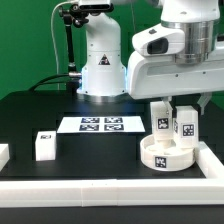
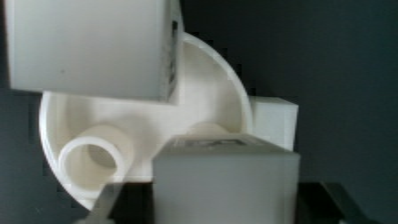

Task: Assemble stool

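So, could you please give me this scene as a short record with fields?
seat: white ring, exterior view's right, inside the border rail
on seat: two upright, the second leg block and the leg block at the gripper
gripper: over the seat, fingers flanking that block; contact unclear
loose leg block: on the table, exterior view's left
marker board: flat, mid-table

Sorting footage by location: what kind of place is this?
Probably a robotics lab bench: a robot arm's base on a black table, a marker board, and a tagged white stool seat.
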Tool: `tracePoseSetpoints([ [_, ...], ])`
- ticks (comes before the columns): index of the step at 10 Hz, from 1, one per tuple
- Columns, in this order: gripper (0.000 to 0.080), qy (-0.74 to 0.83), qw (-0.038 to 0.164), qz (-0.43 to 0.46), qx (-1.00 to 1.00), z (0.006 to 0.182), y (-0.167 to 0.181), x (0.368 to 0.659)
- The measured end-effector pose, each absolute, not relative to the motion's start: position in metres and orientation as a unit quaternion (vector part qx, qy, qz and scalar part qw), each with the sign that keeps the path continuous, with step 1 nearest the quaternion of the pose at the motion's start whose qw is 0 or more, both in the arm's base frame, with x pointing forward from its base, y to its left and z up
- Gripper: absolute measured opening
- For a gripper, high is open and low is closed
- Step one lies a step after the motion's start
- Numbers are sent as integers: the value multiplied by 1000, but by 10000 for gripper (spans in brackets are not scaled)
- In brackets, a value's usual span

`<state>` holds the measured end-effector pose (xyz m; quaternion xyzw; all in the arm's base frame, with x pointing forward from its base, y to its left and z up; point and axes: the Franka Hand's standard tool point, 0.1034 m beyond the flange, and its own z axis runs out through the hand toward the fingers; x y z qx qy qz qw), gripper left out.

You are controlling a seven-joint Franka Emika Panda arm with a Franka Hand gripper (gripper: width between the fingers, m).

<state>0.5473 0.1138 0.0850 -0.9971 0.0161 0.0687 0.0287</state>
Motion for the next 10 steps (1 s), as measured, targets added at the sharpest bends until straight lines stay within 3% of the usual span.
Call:
tracePoseSetpoints([
  [3,338,108,22,72,-991,85,114,547],
  [6,338,244,25,78,-966,82,121,545],
  [7,338,280,35,76,-956,83,124,548],
  [10,338,385,30,80,-919,83,128,548],
])
